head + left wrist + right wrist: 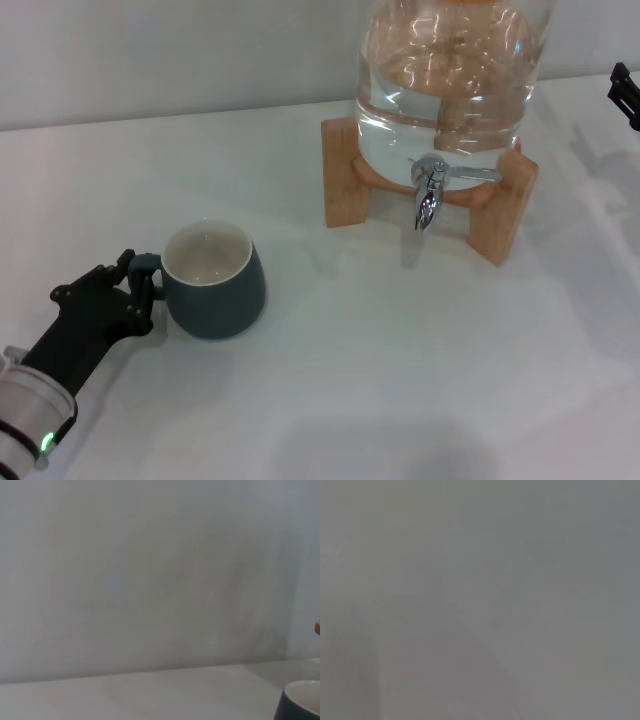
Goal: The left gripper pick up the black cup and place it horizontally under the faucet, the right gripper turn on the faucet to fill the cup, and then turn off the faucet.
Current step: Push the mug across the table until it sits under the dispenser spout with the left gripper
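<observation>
The black cup (212, 282) stands upright on the white table (350, 400), well to the left of the faucet (432, 190), its cream inside facing up and its loop handle turned toward the robot's left. The left gripper (135, 285) sits right at that handle, its black fingers on either side of the loop and apparently closed on it. In the left wrist view only the cup's rim (302, 702) shows at a corner. The chrome tap sticks out from a water jar (450, 70) on a wooden stand (500, 215). The right gripper (625, 92) hangs at the far right edge, well apart from the tap; whether its fingers are open or closed I cannot tell.
</observation>
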Action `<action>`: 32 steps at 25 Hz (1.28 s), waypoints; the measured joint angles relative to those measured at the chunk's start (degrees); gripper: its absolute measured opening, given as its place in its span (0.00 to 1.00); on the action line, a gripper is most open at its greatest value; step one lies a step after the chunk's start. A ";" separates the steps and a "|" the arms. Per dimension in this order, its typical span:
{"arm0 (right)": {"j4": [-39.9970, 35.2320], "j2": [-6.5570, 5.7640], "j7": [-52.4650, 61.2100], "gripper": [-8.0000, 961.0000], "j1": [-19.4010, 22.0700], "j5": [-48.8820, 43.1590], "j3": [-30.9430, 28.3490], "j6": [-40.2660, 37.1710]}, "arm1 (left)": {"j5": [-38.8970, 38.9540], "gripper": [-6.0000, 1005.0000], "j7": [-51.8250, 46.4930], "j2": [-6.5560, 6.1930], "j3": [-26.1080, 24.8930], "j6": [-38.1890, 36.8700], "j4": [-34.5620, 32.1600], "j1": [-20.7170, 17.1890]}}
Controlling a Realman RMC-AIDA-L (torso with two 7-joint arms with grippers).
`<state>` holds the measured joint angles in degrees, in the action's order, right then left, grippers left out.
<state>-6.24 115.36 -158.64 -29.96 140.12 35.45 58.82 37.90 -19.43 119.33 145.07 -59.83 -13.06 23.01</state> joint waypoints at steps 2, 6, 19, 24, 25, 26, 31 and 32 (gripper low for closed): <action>0.00 0.07 0.00 0.88 0.05 0.04 0.05 0.15 | -0.08 0.17 0.14 -0.05 0.02 0.01 0.02 0.73; 0.00 0.13 0.00 0.88 0.09 0.06 0.13 0.19 | -1.12 0.17 0.21 -0.20 0.23 -0.06 0.06 2.48; 0.00 0.22 0.00 0.88 -0.19 -0.07 0.15 0.27 | -2.60 0.17 2.03 0.03 0.19 0.37 0.61 7.21; 0.00 0.22 0.00 0.88 -0.28 -0.25 0.15 0.33 | -2.99 0.17 2.13 0.02 0.33 2.26 -0.28 8.97; 0.00 0.22 0.00 0.88 -0.27 -0.26 0.15 0.34 | -3.27 0.17 2.12 0.03 0.37 2.39 -0.41 9.17; 0.00 0.22 0.00 0.88 -0.26 -0.26 0.15 0.33 | -3.82 0.17 2.05 0.05 0.38 2.76 -0.57 9.53; 0.00 0.22 0.00 0.88 -0.24 -0.27 0.15 0.34 | -6.42 0.17 2.06 0.19 0.40 6.19 -2.72 11.51; 0.00 0.21 0.00 0.88 -0.25 -0.26 0.15 0.34 | -6.79 0.17 2.09 0.21 0.40 6.76 -3.03 11.84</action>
<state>-6.24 115.57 -158.64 -30.22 139.86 35.60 59.15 31.11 -17.35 119.54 145.47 -53.06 -16.09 34.84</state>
